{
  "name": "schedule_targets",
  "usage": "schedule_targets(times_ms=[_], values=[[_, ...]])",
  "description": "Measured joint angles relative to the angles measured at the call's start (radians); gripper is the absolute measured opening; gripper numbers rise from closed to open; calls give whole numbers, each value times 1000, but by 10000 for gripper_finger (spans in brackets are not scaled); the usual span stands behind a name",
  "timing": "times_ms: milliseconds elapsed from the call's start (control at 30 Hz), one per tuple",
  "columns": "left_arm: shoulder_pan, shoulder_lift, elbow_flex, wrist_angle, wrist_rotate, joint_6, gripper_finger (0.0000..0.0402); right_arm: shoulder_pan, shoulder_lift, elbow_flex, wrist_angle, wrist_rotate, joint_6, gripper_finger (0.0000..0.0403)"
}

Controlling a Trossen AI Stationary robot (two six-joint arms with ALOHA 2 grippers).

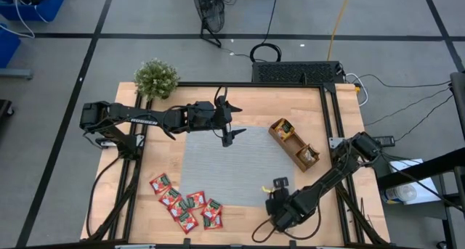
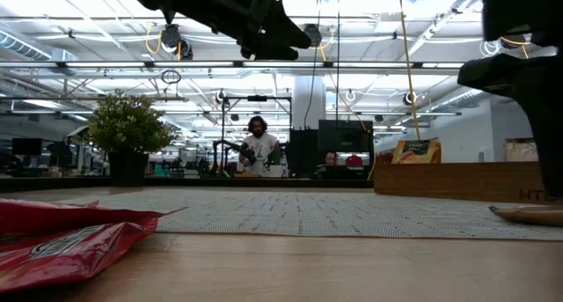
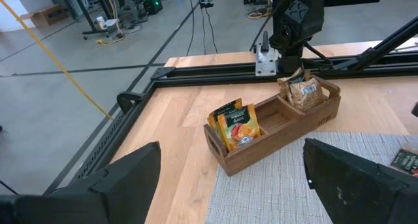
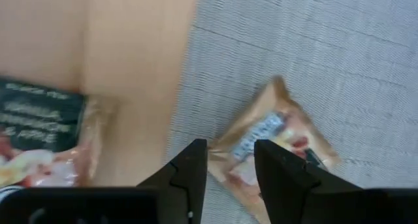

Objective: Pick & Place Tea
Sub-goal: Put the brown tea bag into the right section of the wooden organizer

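Right claw closing in on a tea sachet

The right claw [image 4: 228, 178] straddles a pale sachet [image 4: 274, 142] at the grey mat's [image 1: 218, 162] near edge, jaws apart, not yet gripping; the left claw [image 1: 229, 125] hangs wide open over the mat, clear of the wooden tray [image 1: 294, 144]

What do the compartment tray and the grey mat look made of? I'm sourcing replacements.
The tray looks like brown wood with a smooth matte finish; faint grain shows on its walls. The mat appears to be a woven or ribbed grey material, probably fabric or rubbery mesh; fine ridges show close up.
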Motion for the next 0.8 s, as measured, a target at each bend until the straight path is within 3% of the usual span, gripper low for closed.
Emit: schedule_targets(times_ms=[433, 800], values=[[0, 0, 0, 0, 0, 0, 365, -19, 18, -2, 52, 51, 158, 105], [0, 0, 0, 0, 0, 0, 365, -25, 11, -108, 115, 52, 252, 103]])
